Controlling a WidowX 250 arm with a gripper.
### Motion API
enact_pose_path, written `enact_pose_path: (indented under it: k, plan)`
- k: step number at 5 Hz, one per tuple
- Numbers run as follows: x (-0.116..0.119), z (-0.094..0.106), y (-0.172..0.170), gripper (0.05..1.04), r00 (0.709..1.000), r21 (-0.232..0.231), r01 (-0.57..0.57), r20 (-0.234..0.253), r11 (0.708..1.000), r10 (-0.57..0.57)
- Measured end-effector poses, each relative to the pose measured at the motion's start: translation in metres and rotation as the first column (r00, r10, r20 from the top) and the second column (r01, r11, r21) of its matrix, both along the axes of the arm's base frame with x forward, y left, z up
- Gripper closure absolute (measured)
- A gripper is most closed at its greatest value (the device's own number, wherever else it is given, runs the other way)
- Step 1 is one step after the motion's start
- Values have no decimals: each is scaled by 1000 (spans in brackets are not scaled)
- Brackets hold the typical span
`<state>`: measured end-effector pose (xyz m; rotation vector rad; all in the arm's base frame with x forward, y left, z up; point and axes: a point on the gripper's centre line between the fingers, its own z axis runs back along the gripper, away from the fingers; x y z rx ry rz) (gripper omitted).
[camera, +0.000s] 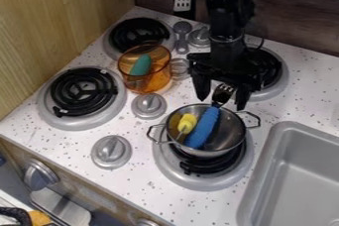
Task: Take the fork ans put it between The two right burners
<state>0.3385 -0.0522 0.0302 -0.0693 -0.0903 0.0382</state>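
Pincer [222, 103], black, two-fingered: spread wide, apparently empty, above blue-handled metal fork [206, 125] in round steel pot [232, 139], tines towards one o'clock; likely light, rigid, best gripped high on handle.

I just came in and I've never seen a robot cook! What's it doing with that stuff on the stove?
The robot's black gripper is open, with its fingers on either side of the tines of a blue-handled fork. It doesn't look like it has grabbed it. The fork leans in a metal pot, next to a small yellow thing. The pot sits on the nearer right burner, so the fork isn't between the two right burners yet.
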Motion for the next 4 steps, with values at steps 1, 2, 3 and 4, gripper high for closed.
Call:
enact_pose_path:
  k: [1,2,3,4]
  plan:
    - [0,0,-1,133,1000,-3,-19,0,1000,19]
    - [-2,1,-1,416,1000,8,-26,-13,1000,26]
    - [-3,2,1,627,1000,38,-23,-19,999,24]
    - [-1,5,1,632,999,52,-25,-19,998,26]
